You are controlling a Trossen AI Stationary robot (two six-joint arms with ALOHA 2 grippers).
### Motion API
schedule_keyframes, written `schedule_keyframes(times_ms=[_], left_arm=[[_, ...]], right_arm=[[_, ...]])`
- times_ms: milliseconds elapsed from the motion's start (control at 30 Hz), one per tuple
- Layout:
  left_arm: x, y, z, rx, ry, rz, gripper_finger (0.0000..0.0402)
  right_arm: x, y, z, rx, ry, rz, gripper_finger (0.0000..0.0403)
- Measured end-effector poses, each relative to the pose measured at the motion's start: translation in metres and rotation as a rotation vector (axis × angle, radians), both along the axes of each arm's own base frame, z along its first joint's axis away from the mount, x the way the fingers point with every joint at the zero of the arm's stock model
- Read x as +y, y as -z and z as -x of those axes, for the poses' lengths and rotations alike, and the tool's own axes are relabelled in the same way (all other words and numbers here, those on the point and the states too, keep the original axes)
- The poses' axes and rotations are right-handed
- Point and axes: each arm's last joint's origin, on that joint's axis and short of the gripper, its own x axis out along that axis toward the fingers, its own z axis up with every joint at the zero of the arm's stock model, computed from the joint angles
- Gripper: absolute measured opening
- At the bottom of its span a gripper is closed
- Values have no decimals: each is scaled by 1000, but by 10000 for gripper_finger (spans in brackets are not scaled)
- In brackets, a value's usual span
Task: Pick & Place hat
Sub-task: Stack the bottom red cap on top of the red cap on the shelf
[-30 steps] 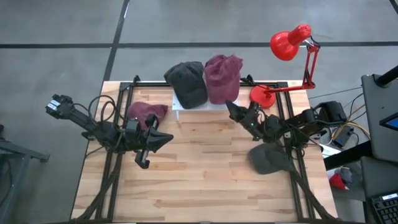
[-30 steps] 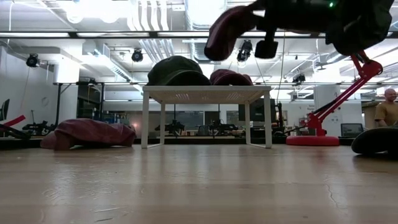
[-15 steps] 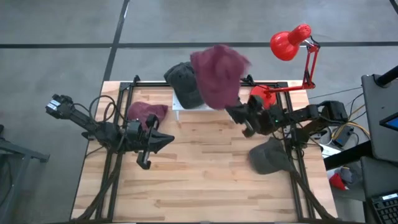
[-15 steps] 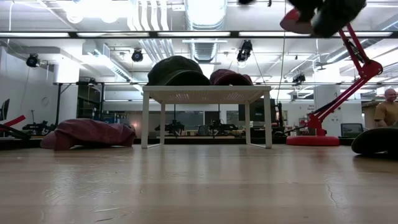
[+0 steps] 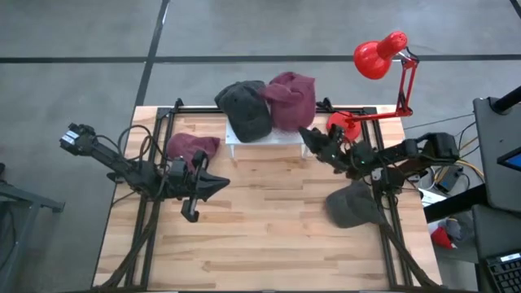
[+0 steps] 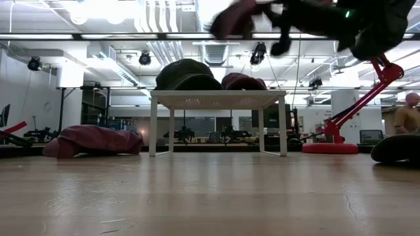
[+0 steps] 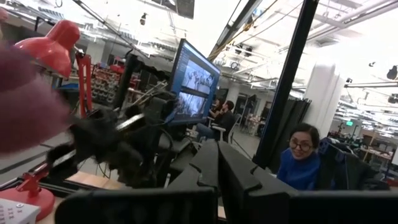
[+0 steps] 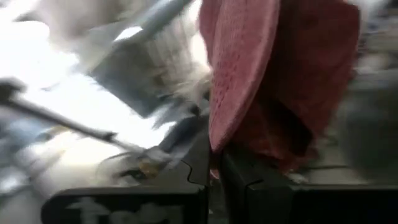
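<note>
My right gripper (image 5: 304, 133) is shut on a maroon hat (image 5: 290, 96), held in the air over the far side of the table; the low view shows this hat (image 6: 231, 16) high above the small white stand (image 6: 216, 99). On the stand rest a dark grey hat (image 6: 186, 73) and another maroon hat (image 6: 243, 81), which the held hat hides in the high view. A further maroon hat (image 5: 192, 148) lies on the table at the left, a dark grey one (image 5: 353, 207) at the right. My left gripper (image 5: 221, 183) is shut and holds nothing. My right gripper pinches an edge of the maroon hat (image 8: 216, 144) between its two fingers (image 8: 198, 167). The fingers slant upward toward the table's far left. The hat is lifted clear of the stand and stands up past the fingertips.
A red desk lamp (image 5: 379, 55) stands with its base (image 5: 342, 124) at the table's far right, close to my right arm. Black frame rails (image 5: 146, 212) run along both table sides. Bare wood (image 5: 260, 236) lies across the near half.
My right gripper, still shut on the maroon hat, swung up and toward the table's right, then back toward the stand, rolling its wrist. The hat flapped upward with it and is over the stand's right end again.
</note>
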Motion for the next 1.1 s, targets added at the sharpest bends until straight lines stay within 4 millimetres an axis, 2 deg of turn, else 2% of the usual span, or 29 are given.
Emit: schedule_keyframes(times_ms=[133,233,300,400,433,467,567,800,900,1000,1100], left_arm=[[0,1,0,10,-4,-3,5],[0,1,0,15,-4,-6,5],[0,2,-1,19,-5,-7,5],[0,2,-1,24,-5,-10,5],[0,2,-1,25,-6,-10,5],[0,2,-1,25,-6,-10,5],[0,2,-1,24,-6,-8,5],[0,2,0,19,0,12,5],[0,2,0,18,1,14,5],[0,1,0,17,1,17,5],[0,1,0,17,2,18,5]], right_arm=[[0,11,7,24,11,-40,12],[7,13,5,73,-9,66,12],[16,-2,0,55,-45,246,12],[46,-34,-5,-70,-151,700,12],[58,-41,-5,-113,-155,861,12],[64,-44,-4,-106,-122,953,11],[60,-49,-1,5,-47,941,11],[62,-67,16,-116,-94,1001,11],[61,-68,16,-85,-61,973,11],[58,-67,15,-18,-9,854,11],[62,-68,12,-74,-74,936,11]])
